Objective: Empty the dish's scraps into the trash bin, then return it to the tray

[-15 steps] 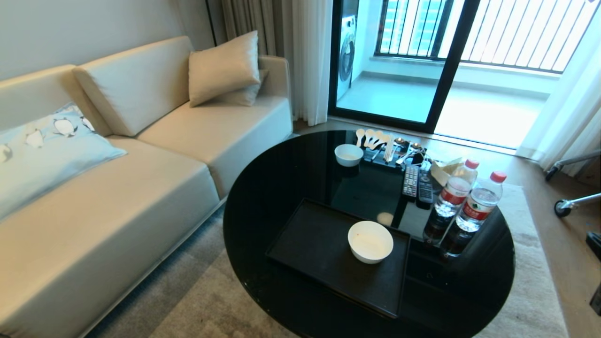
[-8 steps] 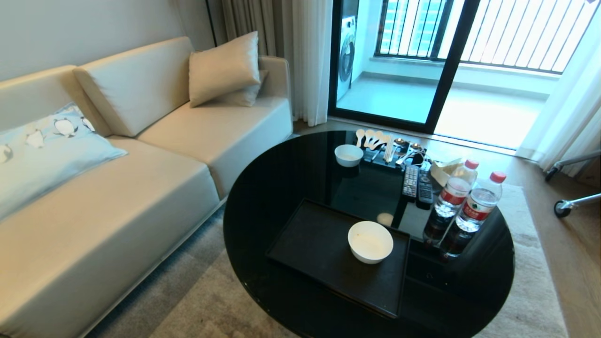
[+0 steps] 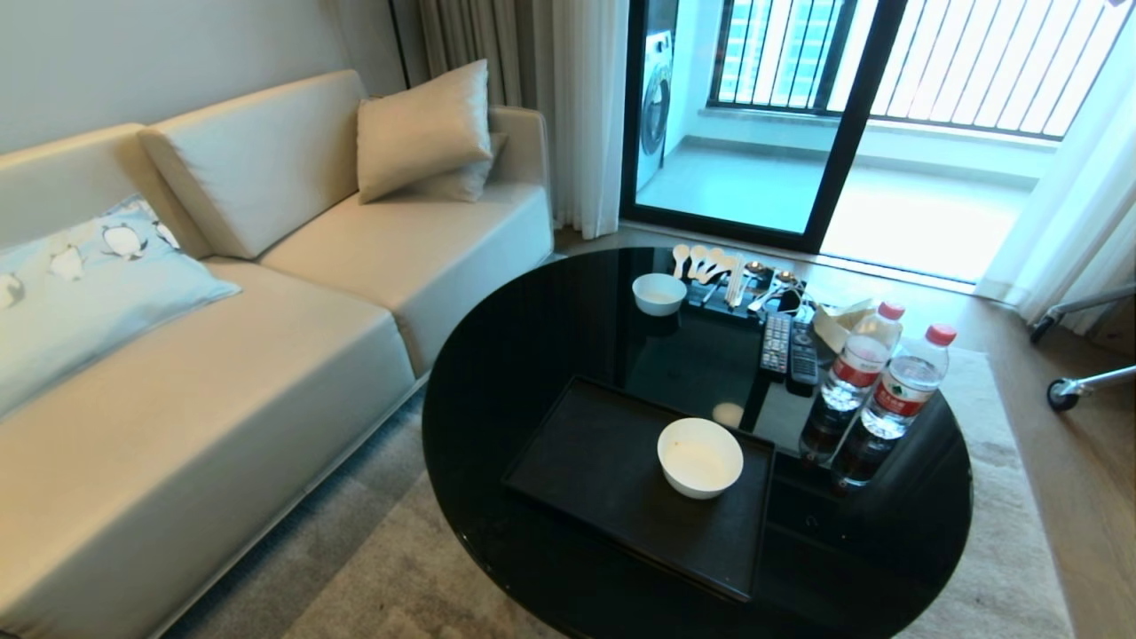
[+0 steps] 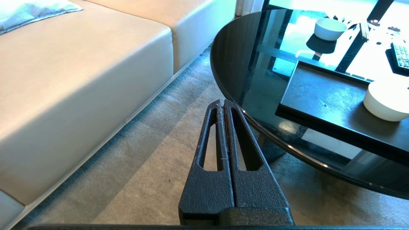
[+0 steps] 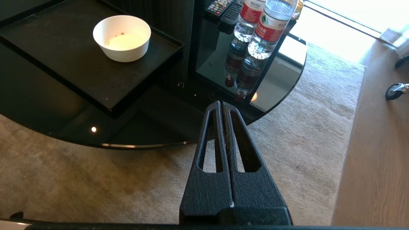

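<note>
While dish (image 3: 699, 456) rests on tray (image 3: 586, 461); both hands closed.

Home living room, sofa (image 3: 266, 293), round coffee table (image 3: 532, 355), balcony door (image 3: 754, 115)

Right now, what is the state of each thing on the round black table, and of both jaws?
Small white bowl with orange traces: upright on tray, scraps still inside.
Flat black rectangular tray: flat on table.
Second white bowl: upright, off tray.
Two water bottles: upright, capped.
Left gripper: jaws shut, empty.
Right gripper: jaws shut, empty.

white dish (image 3: 700, 456) | matte black tray (image 3: 586, 461) | cream sofa (image 3: 222, 355)
</note>
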{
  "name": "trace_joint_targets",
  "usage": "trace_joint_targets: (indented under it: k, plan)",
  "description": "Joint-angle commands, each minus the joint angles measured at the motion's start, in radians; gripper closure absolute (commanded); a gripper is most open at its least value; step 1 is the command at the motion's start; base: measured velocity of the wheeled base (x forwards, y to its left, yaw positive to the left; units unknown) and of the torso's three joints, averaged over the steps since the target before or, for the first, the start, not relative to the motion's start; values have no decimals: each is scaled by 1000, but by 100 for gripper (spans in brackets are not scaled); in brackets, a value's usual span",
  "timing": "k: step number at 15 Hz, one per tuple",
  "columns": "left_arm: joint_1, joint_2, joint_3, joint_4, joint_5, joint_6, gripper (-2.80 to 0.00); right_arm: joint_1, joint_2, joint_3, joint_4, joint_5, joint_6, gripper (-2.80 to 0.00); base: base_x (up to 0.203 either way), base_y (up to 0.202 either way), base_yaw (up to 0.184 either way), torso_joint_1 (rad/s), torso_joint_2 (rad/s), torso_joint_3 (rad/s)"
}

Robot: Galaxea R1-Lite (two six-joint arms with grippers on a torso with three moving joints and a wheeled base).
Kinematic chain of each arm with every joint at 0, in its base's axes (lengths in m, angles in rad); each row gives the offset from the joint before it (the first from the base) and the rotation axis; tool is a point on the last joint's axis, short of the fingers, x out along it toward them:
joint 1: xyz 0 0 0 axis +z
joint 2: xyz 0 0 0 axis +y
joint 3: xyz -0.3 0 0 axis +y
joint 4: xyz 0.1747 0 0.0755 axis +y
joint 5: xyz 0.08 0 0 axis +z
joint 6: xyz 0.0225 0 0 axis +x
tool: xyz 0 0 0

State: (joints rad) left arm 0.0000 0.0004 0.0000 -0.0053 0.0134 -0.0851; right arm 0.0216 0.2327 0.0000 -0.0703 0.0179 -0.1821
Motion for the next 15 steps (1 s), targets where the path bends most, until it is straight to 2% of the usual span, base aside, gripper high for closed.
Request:
trace_joint_targets:
  k: [1,4,6,15]
  plan:
    - [0,0,0,-1,0,-1,0,-24,-88,0,63,24,-1,0,0,0,0,0,0,0]
    - [0,0,0,-1,0,-1,0,-23,-215,0,73,30,18,0,0,0,0,0,0,0]
    - [0,0,0,-1,0,-1,0,-22,-233,0,73,27,70,0,0,0,0,0,0,0]
    - [0,0,0,-1,0,-1,0,-22,-233,0,73,27,76,0,0,0,0,0,0,0]
